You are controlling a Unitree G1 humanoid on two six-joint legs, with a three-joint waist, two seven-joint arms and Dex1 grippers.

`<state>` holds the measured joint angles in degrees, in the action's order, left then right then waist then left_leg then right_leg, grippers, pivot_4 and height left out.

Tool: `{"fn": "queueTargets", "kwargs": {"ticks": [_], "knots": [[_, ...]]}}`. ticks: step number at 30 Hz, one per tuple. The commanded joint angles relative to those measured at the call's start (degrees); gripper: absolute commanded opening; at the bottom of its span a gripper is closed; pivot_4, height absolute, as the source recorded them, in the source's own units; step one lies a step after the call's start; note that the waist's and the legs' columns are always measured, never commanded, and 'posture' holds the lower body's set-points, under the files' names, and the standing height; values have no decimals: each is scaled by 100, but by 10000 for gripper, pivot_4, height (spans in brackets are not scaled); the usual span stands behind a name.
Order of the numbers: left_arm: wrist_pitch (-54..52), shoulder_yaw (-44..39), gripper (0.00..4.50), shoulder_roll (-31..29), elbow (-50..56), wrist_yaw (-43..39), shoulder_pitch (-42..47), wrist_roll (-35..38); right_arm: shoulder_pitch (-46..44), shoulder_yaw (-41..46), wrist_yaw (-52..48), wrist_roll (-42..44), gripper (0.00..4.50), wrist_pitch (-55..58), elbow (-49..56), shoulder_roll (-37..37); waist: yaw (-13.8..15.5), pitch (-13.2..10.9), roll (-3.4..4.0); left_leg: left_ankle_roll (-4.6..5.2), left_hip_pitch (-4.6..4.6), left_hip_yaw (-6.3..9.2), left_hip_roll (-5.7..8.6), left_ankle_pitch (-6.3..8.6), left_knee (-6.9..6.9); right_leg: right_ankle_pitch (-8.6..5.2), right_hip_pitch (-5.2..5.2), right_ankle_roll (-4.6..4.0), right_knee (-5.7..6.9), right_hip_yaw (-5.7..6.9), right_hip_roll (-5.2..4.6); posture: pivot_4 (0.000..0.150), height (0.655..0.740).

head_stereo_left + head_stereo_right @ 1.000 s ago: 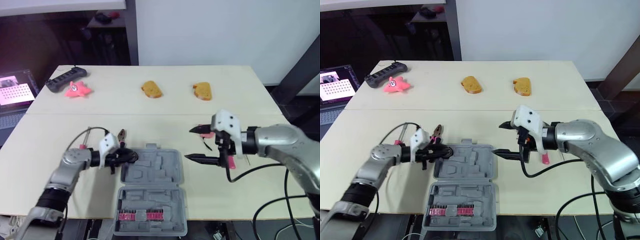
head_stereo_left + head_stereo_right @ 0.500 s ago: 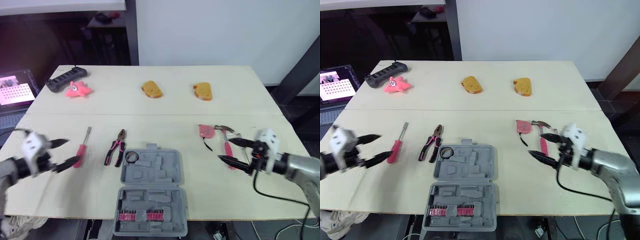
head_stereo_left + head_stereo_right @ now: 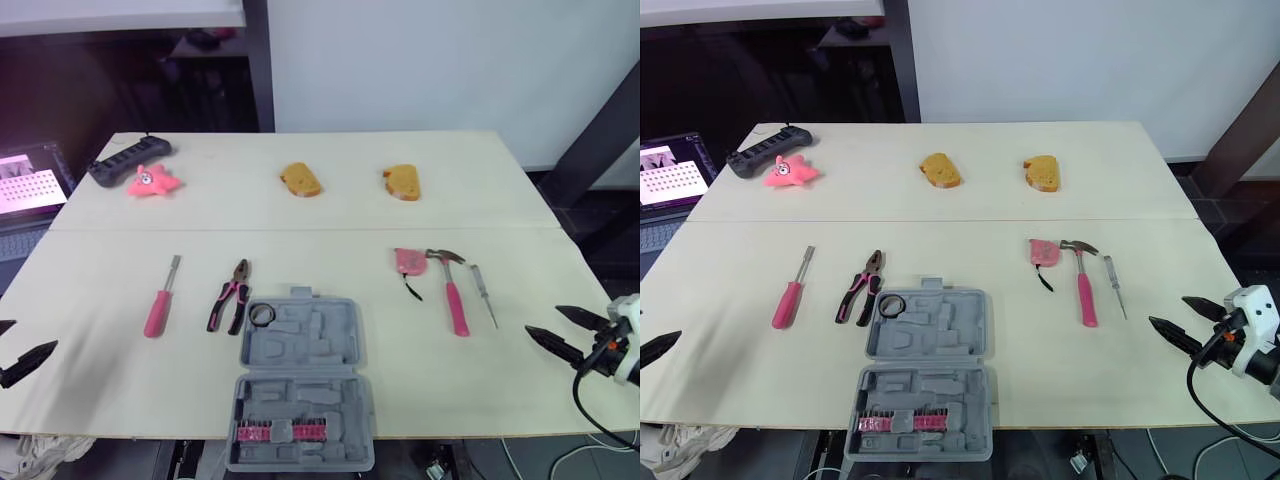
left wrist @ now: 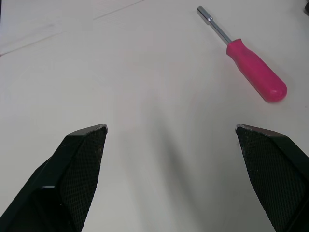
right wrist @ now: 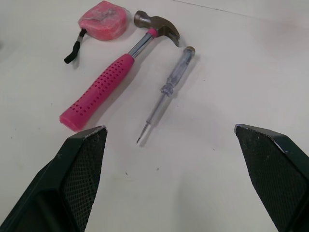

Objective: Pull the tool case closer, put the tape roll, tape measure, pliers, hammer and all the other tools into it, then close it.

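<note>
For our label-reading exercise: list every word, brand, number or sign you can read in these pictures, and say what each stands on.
No text can be read in any view.
The laptop screen: a grid of dots, too small to read.
The tape measure: no legible label on its pink shell.
The tool case and the hammer: no markings to be seen.

Bright even light on the table (image 3: 330, 225), soft faint shadows — dark beyond

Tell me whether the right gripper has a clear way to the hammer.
Probably yes: the right gripper is open, and only the thin screwdriver lies flat between it and the hammer.
</note>
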<state>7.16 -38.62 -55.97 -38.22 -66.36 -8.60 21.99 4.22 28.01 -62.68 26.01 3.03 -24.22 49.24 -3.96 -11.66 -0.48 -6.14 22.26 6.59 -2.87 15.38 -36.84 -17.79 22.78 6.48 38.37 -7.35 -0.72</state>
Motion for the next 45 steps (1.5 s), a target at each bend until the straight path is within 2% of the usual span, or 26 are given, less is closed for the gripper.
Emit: {"fn": "queueTargets", "kwargs": {"ticks": [1, 6, 11, 14, 20, 24, 30, 33, 35, 38, 45], "knots": [[145, -85, 44638, -207, 43, -100, 49, 59, -59, -12, 2, 10, 45000, -114, 305, -81, -13, 0, -1, 0, 0, 0, 0, 0, 0, 0, 0, 1, 0, 0, 0, 1500, 7400], [-287, 101, 44638, -312, 444, -369, 302, 184, -183, -95, 103, 190, 45000, 355, 1003, -86, -13, -1, 5, 0, -1, 0, 0, 0, 2, 7, 1, 14, 0, -1, 0, 1500, 7400], [-1500, 887, 44638, -430, 2615, -1008, 362, 717, -19, -387, 98, 787, 45000, 1785, 3088, 246, 14, -3, 8, 0, 2, 1, -1, 0, 2, 8, 0, 18, 3, -2, 0, 1500, 7400], [-1743, 1276, 44638, -479, 3546, -1125, 605, 815, 208, -437, 357, 1113, 45000, 2490, 4232, 346, 52, -3, 7, -1, 4, 3, -1, 0, 1, 8, -1, 21, 4, -2, 0, 1500, 7400], [-1838, 1997, 44638, -462, 3974, -1318, 1629, 772, 560, -434, 1188, 1479, 45000, 3264, 5811, 129, 49, -2, 5, 0, 4, 3, 0, 0, 1, 8, 0, 21, 1, -3, 1, 1500, 7400], [-1879, 2441, 44638, -321, 4025, -1321, 2182, 703, 679, -400, 1668, 1637, 45000, 3585, 6430, -8, 22, -2, 3, 0, 6, 2, 0, 0, 0, 8, 1, 22, 0, -3, 1, 1500, 7400], [-2322, 2998, 44638, -35, 4527, -1230, 2749, 878, 516, -643, 2629, 1630, 45000, 4250, 6699, -150, 14, -3, 0, 0, 8, 3, 0, 0, -3, 9, 0, 22, 0, -3, 1, 1500, 7400], [-2506, 3127, 44638, 112, 4891, -1092, 2839, 926, 275, -1403, 3312, 655, 45000, 4148, 6641, -189, -3, -2, -1, 0, 8, 3, 0, 0, -5, 9, 1, 21, 0, -3, 1, 1500, 7400], [-2632, 3149, 44638, 169, 5130, -1008, 2806, 980, 59, -1760, 3677, 400, 45000, 4266, 6490, -388, -3, -2, -2, 0, 8, 3, -1, 0, -3, 9, 5, 22, 1, -3, 2, 1500, 7400], [-2773, 3111, 44638, 200, 5561, -805, 2618, 1016, -494, -2163, 4363, 172, 45000, 4891, 5910, -938, -5, -2, -5, 0, 10, 3, -2, 0, -5, 10, 7, 22, 1, -3, 3, 1500, 7400], [-3011, 2796, 44638, 73, 6355, -385, 1819, 1012, -1342, -2795, 4626, -528, 45000, 4459, 4185, -1788, 2, -2, -4, 0, 10, 2, -1, 0, -4, 10, 9, 22, 2, -6, 2, 1500, 7400]]}}
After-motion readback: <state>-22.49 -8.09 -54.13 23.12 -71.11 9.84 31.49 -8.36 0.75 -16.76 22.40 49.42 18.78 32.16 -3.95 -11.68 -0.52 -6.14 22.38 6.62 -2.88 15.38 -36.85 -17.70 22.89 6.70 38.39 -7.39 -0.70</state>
